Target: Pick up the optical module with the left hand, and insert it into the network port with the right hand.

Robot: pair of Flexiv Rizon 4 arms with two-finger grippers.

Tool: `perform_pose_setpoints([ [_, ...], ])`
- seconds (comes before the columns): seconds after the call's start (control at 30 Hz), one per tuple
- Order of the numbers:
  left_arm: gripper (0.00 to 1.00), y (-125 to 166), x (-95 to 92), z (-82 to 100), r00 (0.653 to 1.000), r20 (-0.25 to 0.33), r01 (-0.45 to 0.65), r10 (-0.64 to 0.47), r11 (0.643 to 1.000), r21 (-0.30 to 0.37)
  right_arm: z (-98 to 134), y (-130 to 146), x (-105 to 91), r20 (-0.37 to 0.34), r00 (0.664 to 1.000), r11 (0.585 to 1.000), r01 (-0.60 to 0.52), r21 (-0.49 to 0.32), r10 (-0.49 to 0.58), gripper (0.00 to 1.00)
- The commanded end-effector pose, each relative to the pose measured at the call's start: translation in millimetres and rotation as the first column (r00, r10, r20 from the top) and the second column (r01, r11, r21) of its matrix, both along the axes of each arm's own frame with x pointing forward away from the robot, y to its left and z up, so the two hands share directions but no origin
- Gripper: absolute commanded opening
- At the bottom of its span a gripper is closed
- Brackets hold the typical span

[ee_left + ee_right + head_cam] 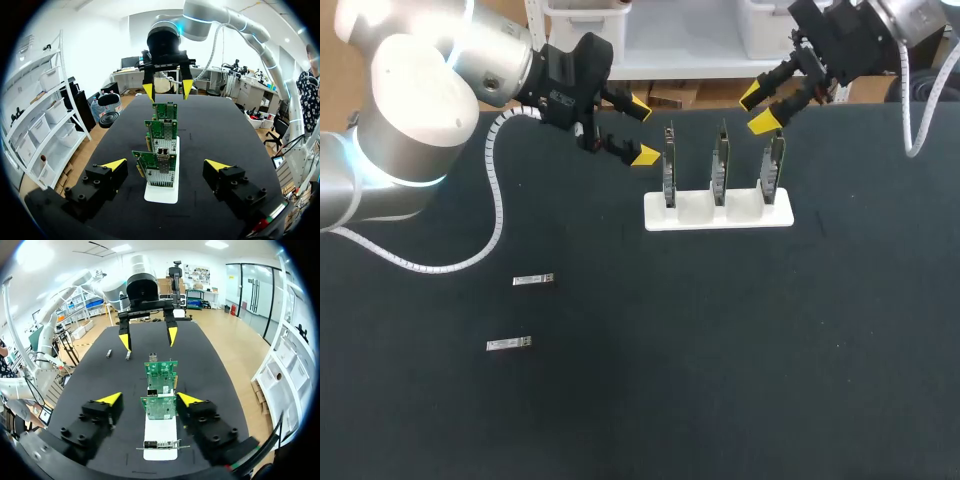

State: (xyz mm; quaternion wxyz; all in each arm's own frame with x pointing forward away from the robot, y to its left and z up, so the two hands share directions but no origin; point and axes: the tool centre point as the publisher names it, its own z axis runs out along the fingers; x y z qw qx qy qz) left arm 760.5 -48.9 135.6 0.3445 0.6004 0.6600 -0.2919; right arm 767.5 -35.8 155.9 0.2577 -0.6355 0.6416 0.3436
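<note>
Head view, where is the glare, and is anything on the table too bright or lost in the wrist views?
Head view: glare whitens the left arm's joint; the dark table shows hardly any shadows. Left wrist view: the network cards are evenly lit. Right wrist view: the white stand is brightest, not blown out.

Optical modules [534, 281] too small for detail.
</note>
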Motion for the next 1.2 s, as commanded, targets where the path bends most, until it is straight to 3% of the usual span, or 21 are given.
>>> perform_pose_setpoints([
  [0.03, 1.0, -0.4, 1.7, -0.2, 1.0, -0.001, 0.003, -0.003, 1.0, 0.002, -0.2, -0.2, -1.2, 0.002, 1.0, 1.0, 0.002, 0.001, -0.002, 1.0],
  [0.6, 1.0, 1.3, 1.3, -0.4, 1.0, -0.002, 0.0, 0.0, 1.0, 0.002, -0.2, -0.2, -1.2, 0.002, 1.0, 1.0, 0.002, 0.001, -0.002, 1.0],
  [0.73, 1.0, 16.4, -1.6, 10.6, 0.998, 0.049, -0.038, 0.037, 0.999, 0.024, -0.2, -0.2, -1.2, 0.002, 1.0, 1.0, 0.002, 0.001, -0.002, 1.0],
  [0.87, 1.0, 41.4, -5.5, 18.2, 0.987, 0.129, -0.104, 0.091, 0.991, 0.09, -0.2, -0.2, -1.2, 0.002, 1.0, 1.0, 0.002, 0.001, -0.002, 1.0],
  [1.0, 1.0, 69.7, -8.3, 9.6, 0.978, 0.175, -0.153, 0.117, 0.967, 0.205, -0.2, -0.2, -1.2, 0.002, 1.0, 1.0, 0.002, 0.001, -0.002, 1.0],
  [1.2, 1.0, 101.9, -8.5, -13.0, 0.974, 0.134, -0.22, 0.184, 0.912, 0.347, -0.2, -0.2, -1.2, 0.002, 1.0, 1.0, 0.002, 0.001, -0.002, 1.0],
])
